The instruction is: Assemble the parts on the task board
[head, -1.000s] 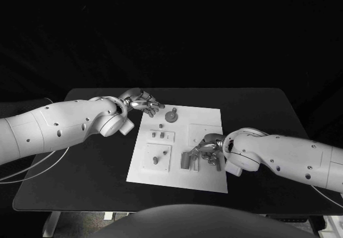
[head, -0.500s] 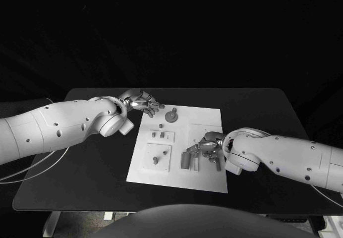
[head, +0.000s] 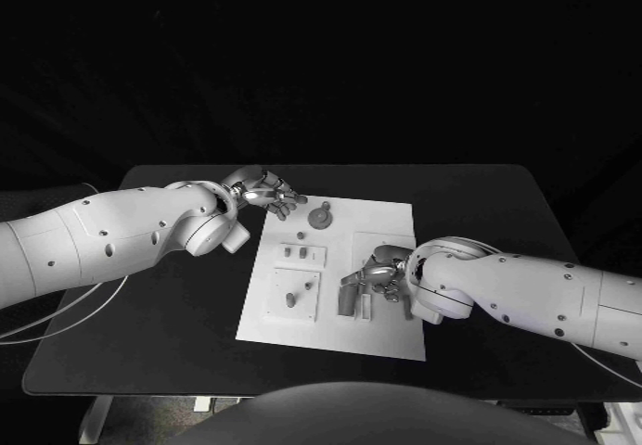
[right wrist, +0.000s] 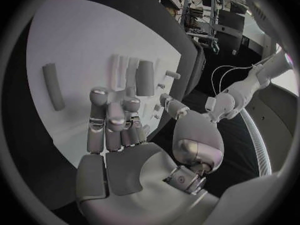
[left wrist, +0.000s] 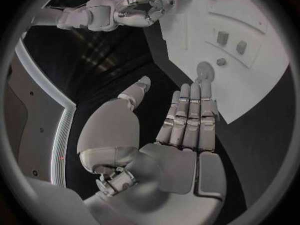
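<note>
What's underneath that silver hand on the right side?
Under the right silver hand lies the white task board, with grey parts lying flat beside its fingers. Whatever lies beneath the palm is covered.

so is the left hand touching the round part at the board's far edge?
Apart. The left wrist view shows the left hand open, its fingertips overlapping the round part's near edge in that view but held well above the task board.

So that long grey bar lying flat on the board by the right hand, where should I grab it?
Pinch the long grey bar across its narrow width near mid-length, coming straight down from above. It lies flat on the task board with bare board on both long sides, so fingers should fit there. The right hand holds nothing and is the nearer one.
</note>
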